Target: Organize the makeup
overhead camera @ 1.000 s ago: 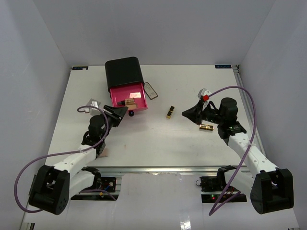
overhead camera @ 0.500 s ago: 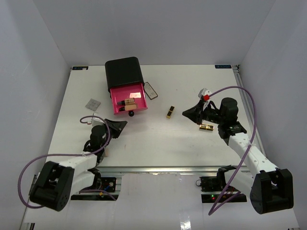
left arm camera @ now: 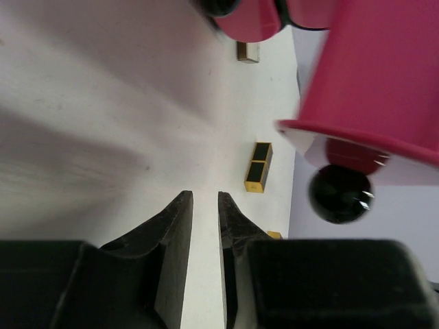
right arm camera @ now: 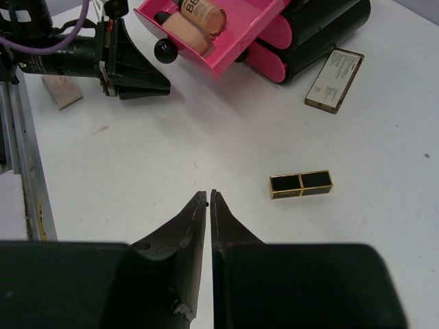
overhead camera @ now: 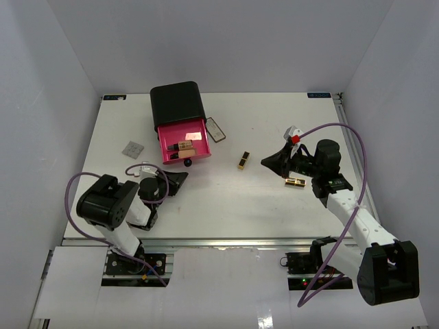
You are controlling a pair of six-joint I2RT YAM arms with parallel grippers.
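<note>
Lipstick tube [left arm camera: 258,166] | ahead-right of left tool [left arm camera: 204,197], apart | left jaws slightly parted, empty | right tool [right arm camera: 208,197] closed, empty

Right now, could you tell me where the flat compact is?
In the top view, the compact lies flat toward the far side of the table, just right of the open pink drawer and beside the black box.
</note>
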